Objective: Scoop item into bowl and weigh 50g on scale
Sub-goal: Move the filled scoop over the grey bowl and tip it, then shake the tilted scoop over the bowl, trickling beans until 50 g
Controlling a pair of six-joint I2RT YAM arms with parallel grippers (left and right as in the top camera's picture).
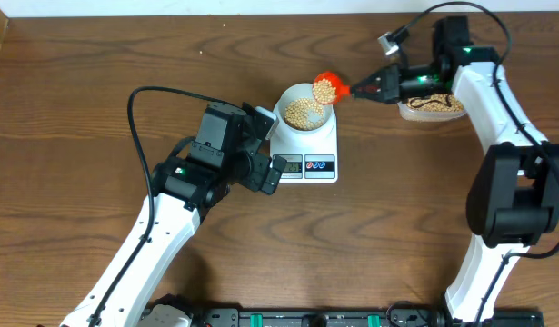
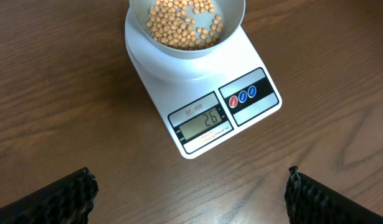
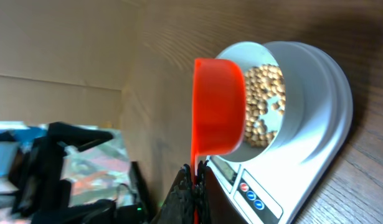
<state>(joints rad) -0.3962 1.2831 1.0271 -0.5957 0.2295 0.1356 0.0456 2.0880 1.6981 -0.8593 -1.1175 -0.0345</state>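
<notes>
Dark wood counter (image 1: 61, 109). left jaws wide open, empty; right jaws clamped on orange scoop (image 3: 219, 106). Only the left wrist view reads the scale (image 2: 203, 93) ahead: 26.

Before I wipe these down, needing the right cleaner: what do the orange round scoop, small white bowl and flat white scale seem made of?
Orange round scoop: likely plastic, even matte colour. Small white bowl: smooth, thin-rimmed; ceramic or plastic, cannot tell. Flat white scale: probably moulded plastic, soft sheen, rounded edges.
</notes>
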